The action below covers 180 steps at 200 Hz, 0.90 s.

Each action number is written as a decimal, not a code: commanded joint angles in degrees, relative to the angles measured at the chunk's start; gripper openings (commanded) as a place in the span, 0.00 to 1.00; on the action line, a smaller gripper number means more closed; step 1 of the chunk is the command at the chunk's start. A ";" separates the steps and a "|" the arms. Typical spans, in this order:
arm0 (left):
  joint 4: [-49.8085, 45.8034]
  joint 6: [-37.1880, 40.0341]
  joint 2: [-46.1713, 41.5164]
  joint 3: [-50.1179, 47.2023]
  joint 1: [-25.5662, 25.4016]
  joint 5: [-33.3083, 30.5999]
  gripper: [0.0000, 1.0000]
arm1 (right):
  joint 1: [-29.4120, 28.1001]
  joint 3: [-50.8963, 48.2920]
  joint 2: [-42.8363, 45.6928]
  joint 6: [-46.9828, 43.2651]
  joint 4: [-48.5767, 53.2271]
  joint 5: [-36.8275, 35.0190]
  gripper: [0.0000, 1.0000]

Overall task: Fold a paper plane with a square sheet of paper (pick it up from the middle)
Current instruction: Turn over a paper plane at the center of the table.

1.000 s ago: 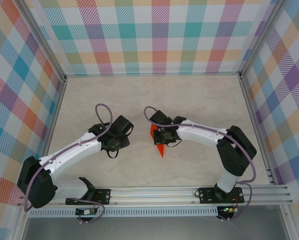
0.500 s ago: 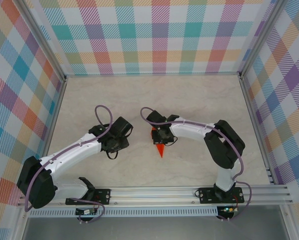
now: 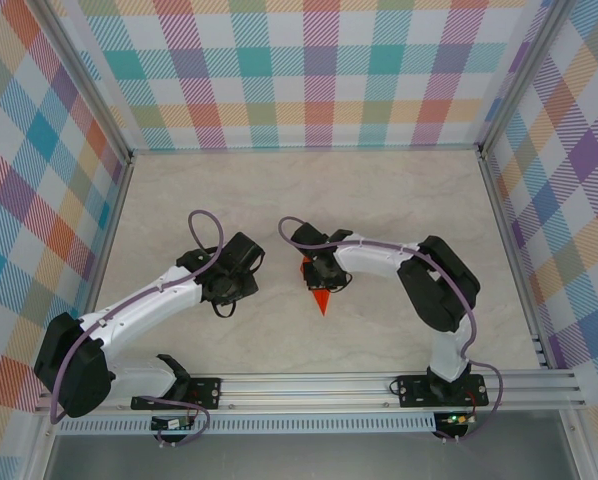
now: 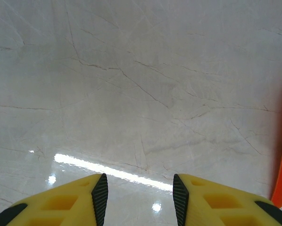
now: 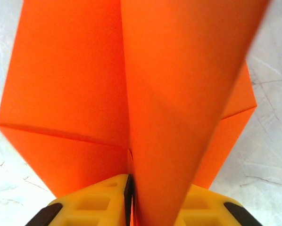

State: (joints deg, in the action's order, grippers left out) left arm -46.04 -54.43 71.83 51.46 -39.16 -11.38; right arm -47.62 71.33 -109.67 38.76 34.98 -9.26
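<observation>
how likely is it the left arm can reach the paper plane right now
Probably yes: bare table lies between the left gripper and the paper plane, though the right gripper straddles it.

The table [image 4: 131, 84] is glossy, smooth and marble-patterned; the paper plane [image 5: 75, 84] is matt orange paper; the left end effector's fingers [image 4: 216, 202] look like yellow plastic.

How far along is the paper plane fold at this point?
Done: the paper plane is already a narrow pointed dart on the table. In hand: the right gripper has its centre fold between its fingers; grip firmness unclear. The left gripper hovers open beside it, empty. Left: probably only release and retreat.
</observation>
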 commanded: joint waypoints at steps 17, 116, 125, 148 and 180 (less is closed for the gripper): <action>0.69 0.47 1.00 -0.49 0.93 0.69 0.44 | 0.15 2.88 -4.47 0.82 3.76 -0.06 0.25; 0.61 0.62 1.60 0.20 1.15 0.96 0.45 | 0.12 8.25 -11.93 3.76 12.26 -3.90 0.36; 0.52 0.65 1.65 0.30 1.10 0.91 0.45 | 0.10 8.59 -11.95 4.03 12.40 -4.10 0.37; 0.26 0.90 1.80 0.39 1.10 0.65 0.45 | 0.15 8.82 -12.24 4.12 11.83 -3.80 0.40; 0.07 0.91 1.43 0.22 1.19 0.53 0.45 | 0.24 8.35 -12.44 4.37 10.17 -2.58 0.40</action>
State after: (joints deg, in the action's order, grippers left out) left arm -44.93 -54.24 73.03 51.46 -38.79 -10.52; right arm -47.72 82.04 -116.97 41.65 46.44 -11.09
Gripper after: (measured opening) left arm 0.453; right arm 0.399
